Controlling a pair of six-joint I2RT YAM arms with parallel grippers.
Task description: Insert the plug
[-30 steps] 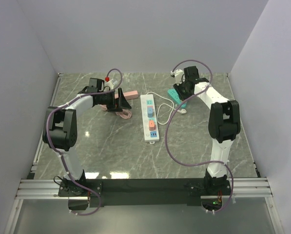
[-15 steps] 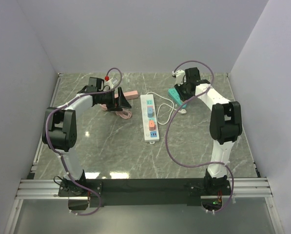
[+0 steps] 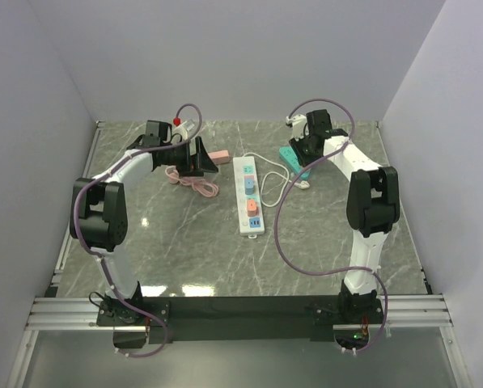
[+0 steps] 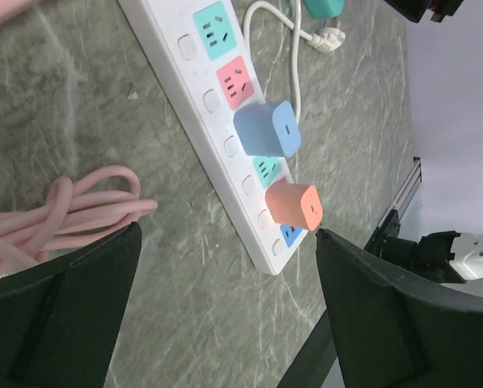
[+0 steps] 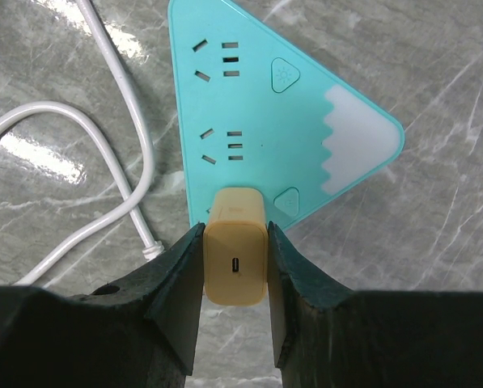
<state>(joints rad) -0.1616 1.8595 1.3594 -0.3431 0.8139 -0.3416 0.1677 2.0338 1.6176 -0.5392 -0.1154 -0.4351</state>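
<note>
The right gripper is clamped on a yellow plug, one finger on each flat side. The plug's port end faces the wrist camera, which I take to mean its prongs point down at the desk, the way a straight push would need them. Directly under it and running off toward 12 o'clock is the teal triangular power strip. Two of its socket groups show bare, and the plug covers the spot near the strip's 6 o'clock edge where a third would be. Whether the prongs are already seated or only hovering cannot be told from here. A white cable loops off at 9 o'clock, clear of the fingers. Seen from above, this all sits at about 1 o'clock on the desk. At 11 o'clock the left gripper hangs with its jaws wide apart and nothing in them, apparently kept out of the way above a coiled pink cable. It looks toward the long white power strip, where a blue adapter and an orange adapter are plugged in.
</note>
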